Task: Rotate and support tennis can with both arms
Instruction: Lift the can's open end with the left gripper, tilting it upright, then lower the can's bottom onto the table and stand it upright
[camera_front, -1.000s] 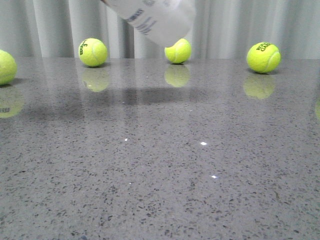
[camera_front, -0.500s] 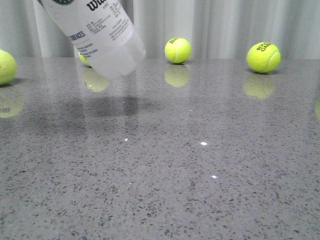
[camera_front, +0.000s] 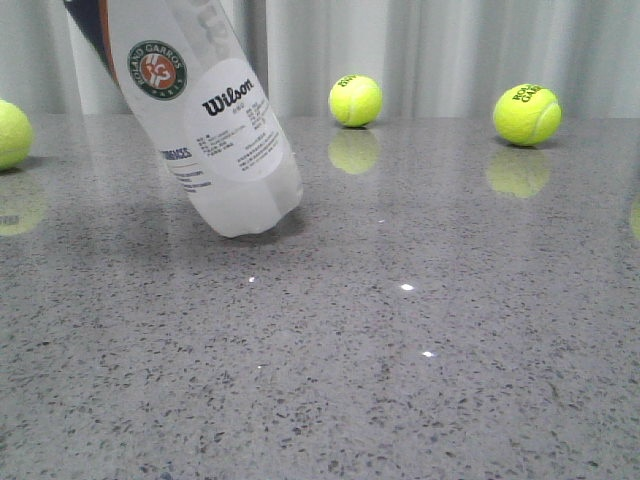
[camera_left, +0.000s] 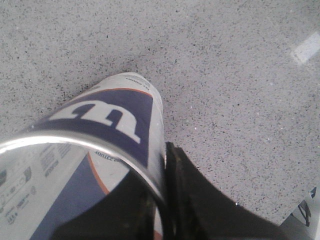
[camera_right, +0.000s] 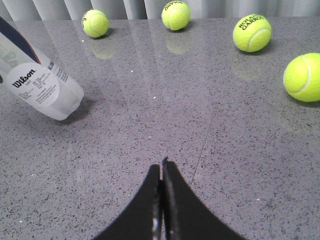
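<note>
Grey speckled table (camera_front: 420, 380): tilted tennis can (camera_front: 205, 130), tennis balls (camera_front: 355, 100).

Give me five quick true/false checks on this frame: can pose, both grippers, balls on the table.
1. The tennis can is tilted, with its lower end on the table. True.
2. The right gripper is holding the can. False: its fingers are shut on nothing, and it is well clear of the can.
3. The left gripper grips the can at its silver rim. True: one finger is inside the rim and one outside.
4. The can lies flat on its side. False: it leans, its top end off the table.
5. Tennis balls sit inside the can. False: the balls in view, such as the ball behind it, sit on the table.
</note>
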